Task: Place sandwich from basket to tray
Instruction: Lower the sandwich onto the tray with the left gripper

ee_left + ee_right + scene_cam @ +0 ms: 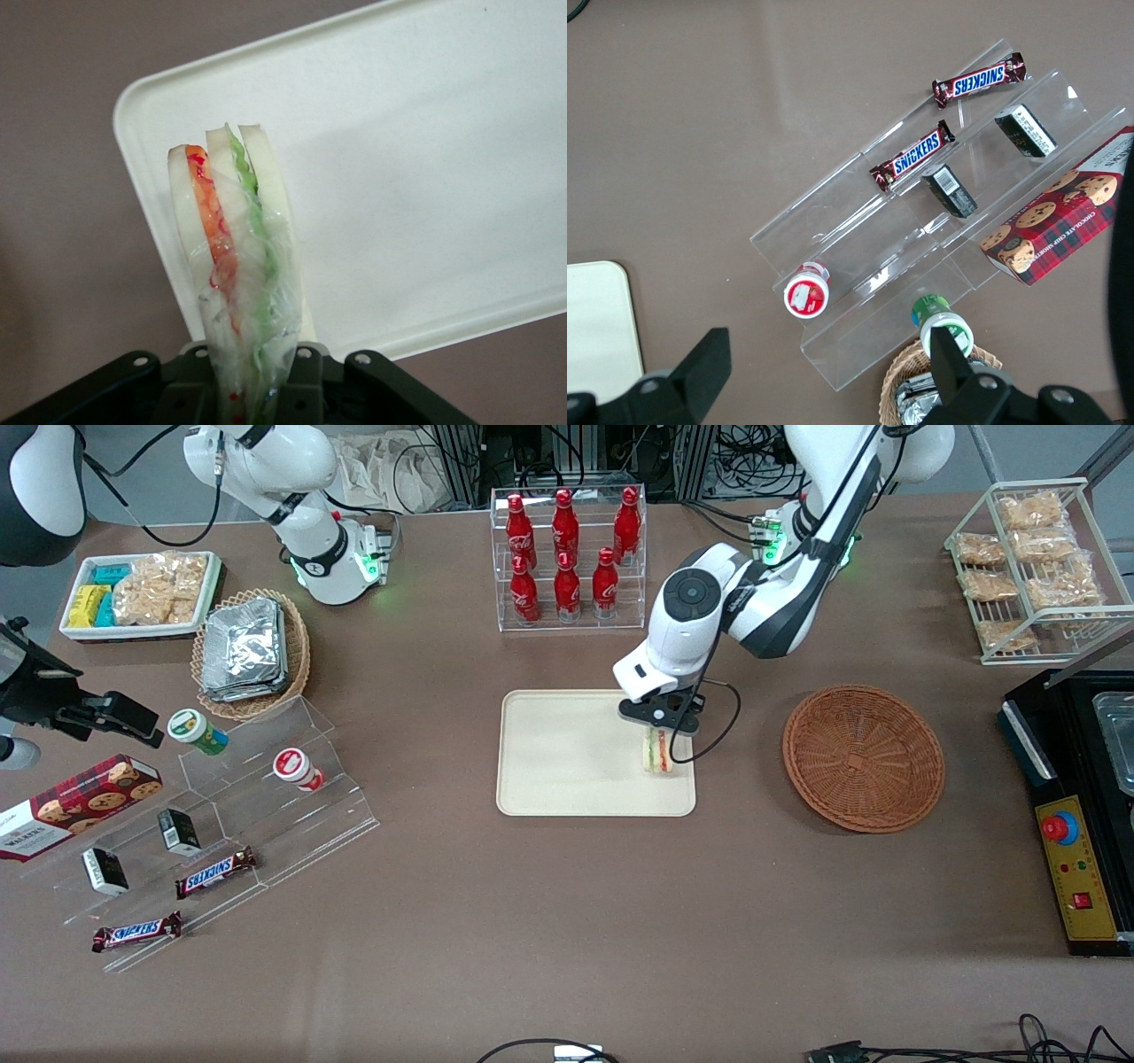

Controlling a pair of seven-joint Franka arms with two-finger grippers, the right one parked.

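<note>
The sandwich (656, 753) is a white-bread wedge with red, orange and green layers in clear wrap. It hangs over the end of the cream tray (567, 771) nearest the basket. My left gripper (660, 724) is shut on the sandwich's top. In the left wrist view the sandwich (232, 257) runs out from between the fingers (301, 390) of the gripper (248, 394) over a corner of the tray (425, 177). The reddish-brown wicker basket (863, 758) lies empty beside the tray, toward the working arm's end.
A clear rack of red cola bottles (567, 553) stands farther from the camera than the tray. A tan basket of foil packets (251, 653), a white snack bin (142, 593) and an acrylic step display (221, 815) lie toward the parked arm's end. A wire rack (1032, 567) and black control box (1076, 815) stand at the working arm's end.
</note>
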